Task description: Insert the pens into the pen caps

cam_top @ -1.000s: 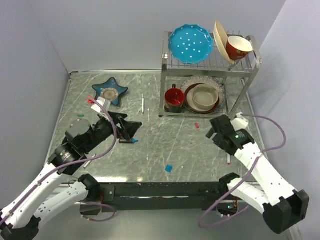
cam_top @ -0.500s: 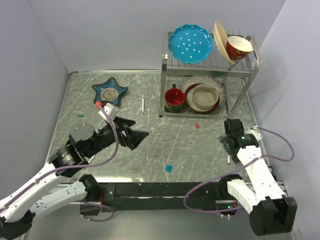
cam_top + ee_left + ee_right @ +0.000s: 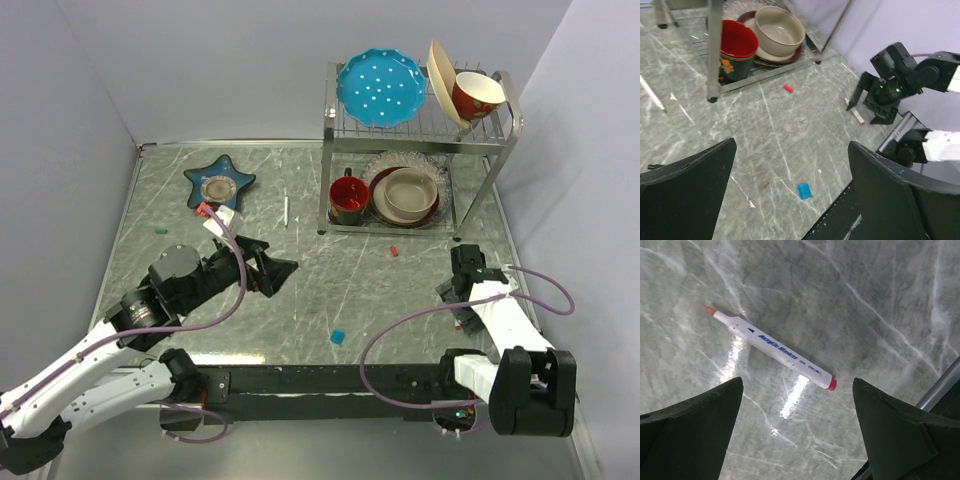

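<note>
Left side: the left gripper [image 3: 791, 144] is hanging over the table [image 3: 310, 215] left of centre. I am reading its fingers as spread fully apart, gripping nothing and touching nothing.
Right side: the right gripper [image 3: 796, 382] is pointing down near the table's right edge. Its fingers are standing just as wide and are clamping nothing.
Task thing under the right side: the red-tipped pen [image 3: 771, 347] is lying flat on the table below the right gripper. The wrist camera is showing it between the two fingers, with neither finger on it. Its orange-red nib is showing bare at one end and a red plug at the other.
Pens counted: I am counting four. One is the red-tipped pen; another is a thin white pen [image 3: 286, 210] lying just left of the dish rack [image 3: 326, 170].
Caps counted: I am counting three, all lying loose and well apart. The blue cap [image 3: 338, 336] is near the front edge, the red cap [image 3: 394, 250] is in front of the rack, and the teal cap [image 3: 158, 230] is by the left edge.
Other items: a star-shaped dish [image 3: 220, 182] is sitting at the back left. A blue plate [image 3: 379, 88] is standing on the rack's upper shelf and a red cup [image 3: 348, 195] on the lower.
Overhead view only: it alone is showing the teal cap and the star-shaped dish, while the right arm is covering the red-tipped pen there.
Left wrist view only: it is giving me the right gripper from the side, standing just over that pen — with the blue and red caps in the same shot.
Right wrist view only: it alone is showing blue lettering along the pen's barrel.
</note>
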`<state>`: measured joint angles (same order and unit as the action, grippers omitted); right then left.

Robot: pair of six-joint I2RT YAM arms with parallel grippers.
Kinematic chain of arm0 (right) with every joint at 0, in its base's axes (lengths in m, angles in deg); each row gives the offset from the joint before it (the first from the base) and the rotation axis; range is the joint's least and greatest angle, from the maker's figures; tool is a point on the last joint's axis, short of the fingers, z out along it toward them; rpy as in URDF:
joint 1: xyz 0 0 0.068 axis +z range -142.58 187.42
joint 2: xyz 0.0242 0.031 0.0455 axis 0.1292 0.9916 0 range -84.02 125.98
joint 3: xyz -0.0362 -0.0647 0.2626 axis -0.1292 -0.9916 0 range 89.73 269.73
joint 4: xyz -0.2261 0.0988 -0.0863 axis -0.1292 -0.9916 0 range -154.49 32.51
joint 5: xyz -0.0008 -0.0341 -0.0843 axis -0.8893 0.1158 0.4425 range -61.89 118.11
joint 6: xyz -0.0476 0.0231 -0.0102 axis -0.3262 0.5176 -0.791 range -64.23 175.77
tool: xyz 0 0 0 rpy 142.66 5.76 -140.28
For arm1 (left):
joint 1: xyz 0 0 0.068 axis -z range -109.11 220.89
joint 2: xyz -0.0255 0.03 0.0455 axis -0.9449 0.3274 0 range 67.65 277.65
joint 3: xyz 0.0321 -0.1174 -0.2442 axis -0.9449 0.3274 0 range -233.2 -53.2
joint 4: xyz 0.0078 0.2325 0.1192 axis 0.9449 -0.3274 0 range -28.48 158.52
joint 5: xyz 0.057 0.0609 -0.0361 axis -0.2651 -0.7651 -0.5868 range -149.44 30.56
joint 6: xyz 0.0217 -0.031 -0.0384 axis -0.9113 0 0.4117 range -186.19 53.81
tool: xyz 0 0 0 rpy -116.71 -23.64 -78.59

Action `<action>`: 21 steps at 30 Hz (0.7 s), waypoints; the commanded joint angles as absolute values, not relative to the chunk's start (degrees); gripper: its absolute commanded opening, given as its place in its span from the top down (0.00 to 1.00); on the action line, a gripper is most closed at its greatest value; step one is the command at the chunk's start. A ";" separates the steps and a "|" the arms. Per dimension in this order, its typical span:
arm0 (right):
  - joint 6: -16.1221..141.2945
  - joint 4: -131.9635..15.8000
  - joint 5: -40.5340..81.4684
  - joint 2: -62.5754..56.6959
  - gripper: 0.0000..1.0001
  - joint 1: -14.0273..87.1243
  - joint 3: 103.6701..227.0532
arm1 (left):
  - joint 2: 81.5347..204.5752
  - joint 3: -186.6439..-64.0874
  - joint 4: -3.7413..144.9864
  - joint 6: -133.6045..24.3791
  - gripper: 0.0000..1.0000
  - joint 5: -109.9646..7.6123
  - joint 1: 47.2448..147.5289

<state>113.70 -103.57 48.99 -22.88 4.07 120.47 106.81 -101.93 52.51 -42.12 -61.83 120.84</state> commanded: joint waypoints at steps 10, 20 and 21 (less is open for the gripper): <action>105.45 -96.54 46.67 -19.41 0.04 2.15 123.92 | 104.74 -103.65 51.56 -42.11 0.01 -68.05 121.25; 97.52 -89.92 39.27 -18.02 0.24 2.24 124.71 | 105.35 -103.82 51.47 -42.64 0.01 -68.67 121.42; 96.82 -89.66 38.57 -17.67 0.26 2.24 124.79 | 105.44 -103.82 51.47 -42.64 0.00 -68.67 121.42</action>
<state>100.57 -92.91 41.21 -19.23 2.54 122.13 105.41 -101.95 50.15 -41.99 -68.28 121.13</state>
